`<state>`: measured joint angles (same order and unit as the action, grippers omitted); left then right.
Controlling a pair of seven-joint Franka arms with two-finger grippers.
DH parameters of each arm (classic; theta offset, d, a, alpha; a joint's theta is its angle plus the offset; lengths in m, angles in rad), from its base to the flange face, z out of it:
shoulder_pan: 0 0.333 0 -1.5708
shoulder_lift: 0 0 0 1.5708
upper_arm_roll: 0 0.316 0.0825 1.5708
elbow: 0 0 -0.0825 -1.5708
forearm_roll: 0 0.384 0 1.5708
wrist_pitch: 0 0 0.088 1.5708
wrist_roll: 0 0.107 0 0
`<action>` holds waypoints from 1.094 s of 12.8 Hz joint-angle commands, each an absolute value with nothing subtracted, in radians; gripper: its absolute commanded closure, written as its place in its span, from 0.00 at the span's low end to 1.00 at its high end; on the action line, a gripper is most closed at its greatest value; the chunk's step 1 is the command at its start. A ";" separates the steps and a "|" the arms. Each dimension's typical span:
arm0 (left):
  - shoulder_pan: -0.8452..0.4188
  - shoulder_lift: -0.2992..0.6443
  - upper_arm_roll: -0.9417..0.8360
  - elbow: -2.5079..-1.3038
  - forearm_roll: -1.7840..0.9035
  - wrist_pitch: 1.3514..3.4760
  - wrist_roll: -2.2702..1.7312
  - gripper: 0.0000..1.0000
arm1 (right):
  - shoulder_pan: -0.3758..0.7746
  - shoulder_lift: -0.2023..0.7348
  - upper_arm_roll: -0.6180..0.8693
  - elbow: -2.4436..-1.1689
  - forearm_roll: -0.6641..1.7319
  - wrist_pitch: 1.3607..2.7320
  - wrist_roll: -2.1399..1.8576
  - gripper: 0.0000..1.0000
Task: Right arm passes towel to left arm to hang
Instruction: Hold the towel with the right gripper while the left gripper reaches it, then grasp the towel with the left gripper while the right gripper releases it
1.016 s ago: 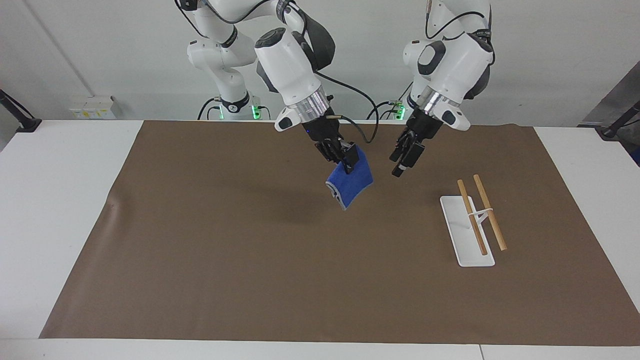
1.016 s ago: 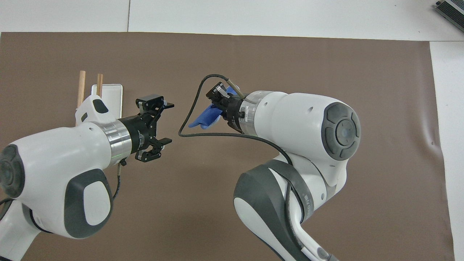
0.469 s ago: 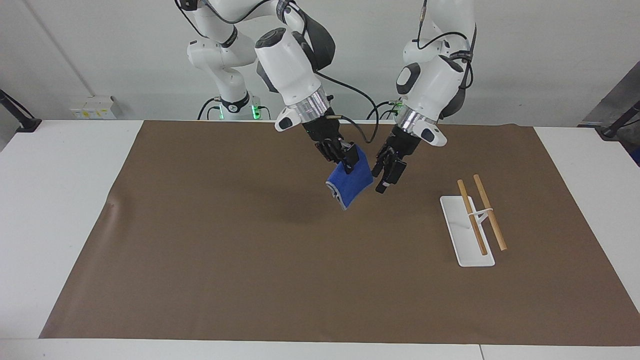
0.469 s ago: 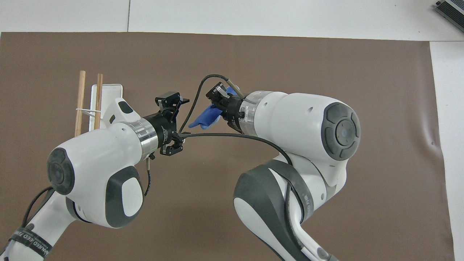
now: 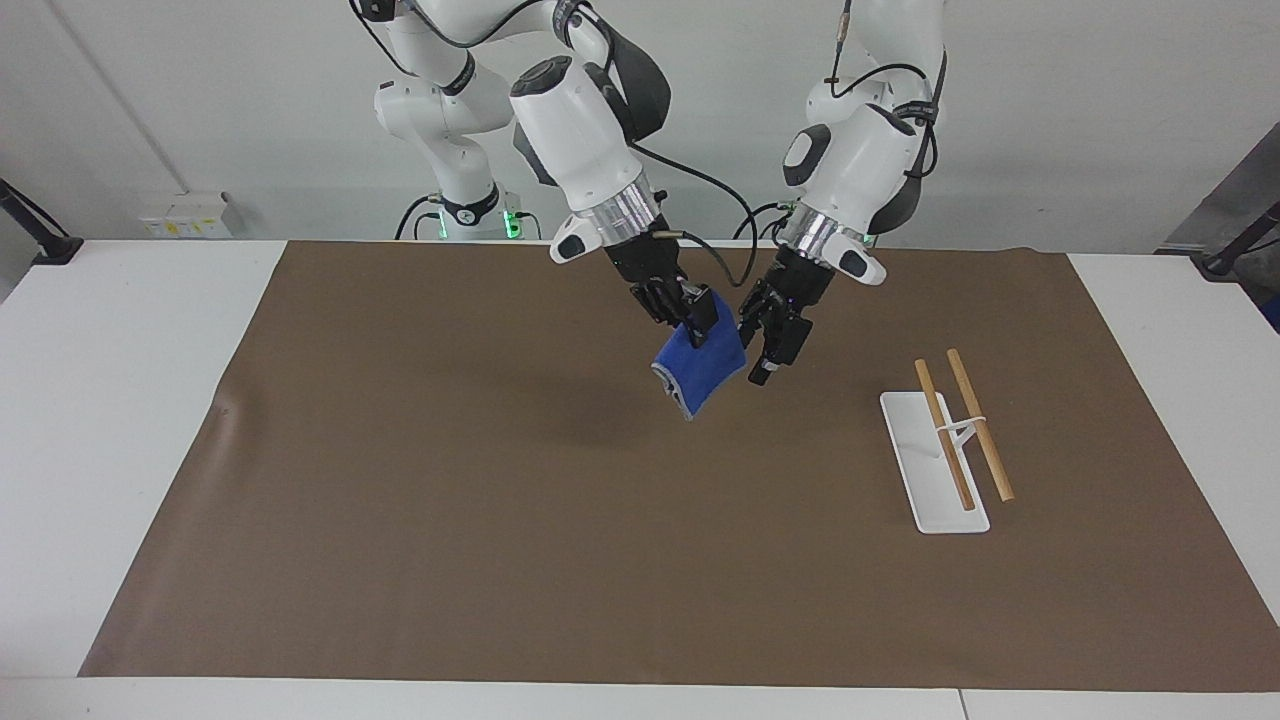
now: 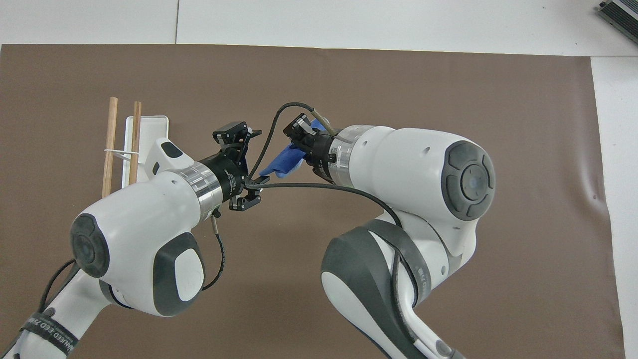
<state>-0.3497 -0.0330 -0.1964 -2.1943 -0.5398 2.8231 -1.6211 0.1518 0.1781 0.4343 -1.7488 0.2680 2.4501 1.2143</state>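
Midair, right gripper (image 5: pixel 697 318) jaws clamped on towel (image 5: pixel 700 372) corner, long axis hanging downward; left gripper (image 5: pixel 768 345) jaws apart beside it.

White table (image 5: pixel 120 400), brown mat (image 5: pixel 450 520), wooden-rod rack (image 5: pixel 935 470) on mat

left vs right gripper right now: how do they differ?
The right gripper is shut on the towel, which hangs from it above the mat; the left gripper is open and holds nothing. The right gripper grips the towel's top edge; the left gripper sits beside the towel's edge. Both are raised over the mat's middle, tilted down toward each other.
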 commanded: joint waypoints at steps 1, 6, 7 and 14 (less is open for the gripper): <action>-0.359 -0.014 -0.186 -2.181 -0.563 2.855 -1.628 0.16 | 0.150 0.181 0.440 -1.744 0.288 2.448 1.226 1.00; -0.357 -0.008 -0.184 -2.178 -0.561 2.855 -1.618 0.59 | 0.150 0.181 0.439 -1.744 0.288 2.448 1.226 1.00; -0.357 -0.005 -0.184 -2.178 -0.561 2.861 -1.612 0.66 | 0.149 0.181 0.439 -1.744 0.288 2.448 1.226 1.00; -0.331 0.012 -0.183 -2.177 -0.560 2.878 -1.475 1.00 | 0.147 0.181 0.439 -1.744 0.288 2.439 1.226 0.88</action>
<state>-0.3429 -0.0043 -0.1793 -2.1918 -0.5402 2.8655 -1.5681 0.1518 0.1786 0.4343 -1.7488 0.2680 2.4491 1.2143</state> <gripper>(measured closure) 0.978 0.877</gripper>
